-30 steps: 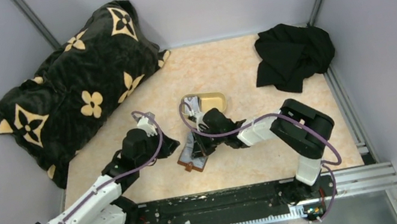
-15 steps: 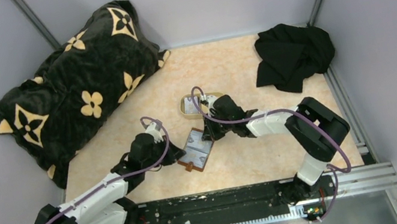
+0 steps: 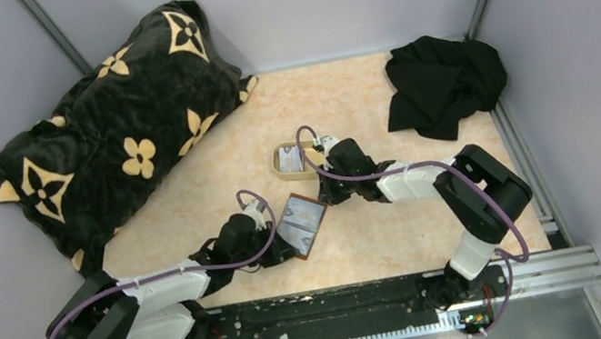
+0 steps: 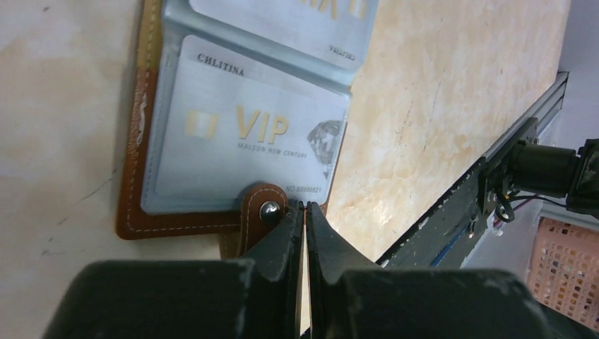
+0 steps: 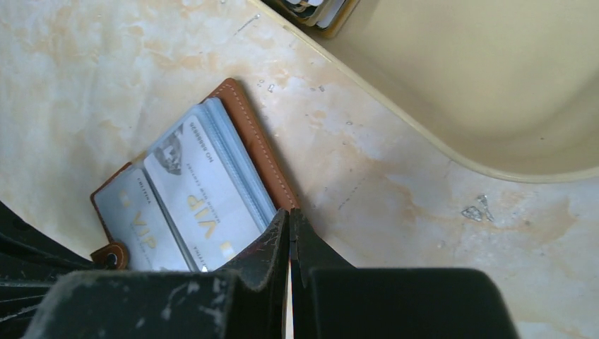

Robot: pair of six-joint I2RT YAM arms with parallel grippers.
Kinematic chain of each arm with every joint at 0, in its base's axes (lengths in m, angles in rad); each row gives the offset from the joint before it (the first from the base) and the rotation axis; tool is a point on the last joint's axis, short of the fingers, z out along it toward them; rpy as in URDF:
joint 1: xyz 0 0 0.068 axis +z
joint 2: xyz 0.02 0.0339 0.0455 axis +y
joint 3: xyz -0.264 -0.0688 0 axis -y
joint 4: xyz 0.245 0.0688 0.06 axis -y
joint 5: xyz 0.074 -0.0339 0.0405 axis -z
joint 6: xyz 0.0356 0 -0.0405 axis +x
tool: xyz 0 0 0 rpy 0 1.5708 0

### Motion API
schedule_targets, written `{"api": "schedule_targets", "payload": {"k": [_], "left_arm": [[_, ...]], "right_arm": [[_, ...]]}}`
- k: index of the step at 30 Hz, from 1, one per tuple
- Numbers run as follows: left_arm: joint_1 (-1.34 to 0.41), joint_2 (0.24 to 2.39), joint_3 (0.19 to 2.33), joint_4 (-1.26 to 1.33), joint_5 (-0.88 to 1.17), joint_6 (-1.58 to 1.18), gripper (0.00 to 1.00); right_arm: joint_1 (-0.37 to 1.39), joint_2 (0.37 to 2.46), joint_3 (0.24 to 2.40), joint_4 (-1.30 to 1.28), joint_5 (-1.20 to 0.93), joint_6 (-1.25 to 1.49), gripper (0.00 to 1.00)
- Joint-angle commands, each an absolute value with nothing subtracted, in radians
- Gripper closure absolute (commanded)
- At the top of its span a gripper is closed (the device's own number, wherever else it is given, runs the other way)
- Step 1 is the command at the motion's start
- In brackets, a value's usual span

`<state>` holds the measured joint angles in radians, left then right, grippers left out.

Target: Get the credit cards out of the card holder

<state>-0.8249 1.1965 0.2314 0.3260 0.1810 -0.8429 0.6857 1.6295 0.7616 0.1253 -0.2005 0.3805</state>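
The card holder (image 3: pixel 301 225) lies open on the table, brown outside (image 4: pixel 131 212), pale sleeves inside. White VIP credit cards (image 4: pixel 247 134) sit in its sleeves, also seen in the right wrist view (image 5: pixel 201 205). My left gripper (image 3: pixel 281 248) is at its near edge, and its tips (image 4: pixel 305 206) are shut on the brown rim beside the snap tab. My right gripper (image 3: pixel 326 195) is shut with nothing in it, its tips (image 5: pixel 289 212) at the holder's far brown edge (image 5: pixel 261 148).
A tan oval tray (image 3: pixel 282 165) stands just behind the holder, with a few cards (image 5: pixel 314 8) in it. A black flowered pillow (image 3: pixel 116 136) fills the back left and a black cloth (image 3: pixel 443 81) lies at the back right. The metal rail (image 3: pixel 347 304) runs along the near edge.
My left arm has swung down and to the right, to the holder's near corner. The holder has not turned. My right gripper has drawn back from over the holder to its far edge.
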Motion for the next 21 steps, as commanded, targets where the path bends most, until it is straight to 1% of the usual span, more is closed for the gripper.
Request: {"api": "schedule_targets", "payload": {"k": [1, 7, 13, 21], "left_arm": [[-0.830, 1.175, 0.216, 0.316, 0.157, -0.860, 0.90], [-0.822, 1.131, 0.246, 0.156, 0.036, -0.806, 0.89], [-0.782, 1.155, 0.292, 0.082, 0.027, -0.739, 0.89], [-0.739, 1.194, 0.368, 0.065, 0.022, -0.696, 0.88]], "right_arm": [[0.681, 1.628, 0.809, 0.125, -0.178, 0.329, 1.00], [0.682, 1.611, 0.744, 0.153, -0.220, 0.343, 1.00], [0.681, 1.537, 0.664, 0.156, -0.239, 0.364, 1.00], [0.681, 1.485, 0.615, 0.174, -0.266, 0.404, 1.00]]}}
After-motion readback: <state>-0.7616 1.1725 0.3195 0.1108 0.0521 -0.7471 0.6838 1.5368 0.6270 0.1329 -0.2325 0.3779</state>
